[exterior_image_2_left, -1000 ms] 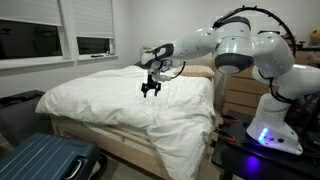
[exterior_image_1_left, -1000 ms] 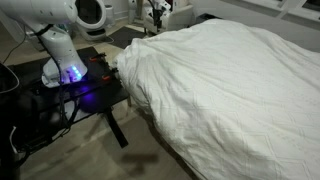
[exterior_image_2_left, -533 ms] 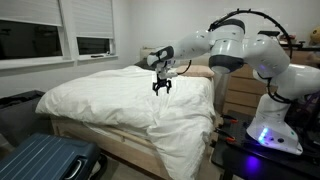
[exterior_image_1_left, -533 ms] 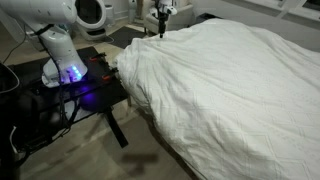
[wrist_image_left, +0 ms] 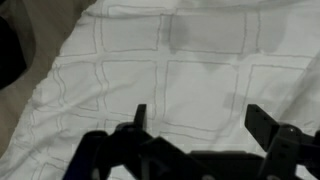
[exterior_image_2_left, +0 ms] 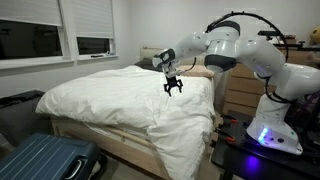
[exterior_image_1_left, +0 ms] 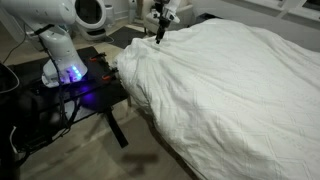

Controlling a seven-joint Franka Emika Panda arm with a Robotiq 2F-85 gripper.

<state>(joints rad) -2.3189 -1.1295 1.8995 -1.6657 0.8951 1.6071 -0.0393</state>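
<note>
Duvet [wrist_image_left: 200, 60] lies straight below my gripper [wrist_image_left: 200, 118], spread over the bed [exterior_image_2_left: 118, 152], its edge running just off to one side in the wrist view, while my jaws hang wide apart, seemingly clear of it.

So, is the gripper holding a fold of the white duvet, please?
No, in the wrist view the gripper stands open above the duvet, holding nothing.
</note>
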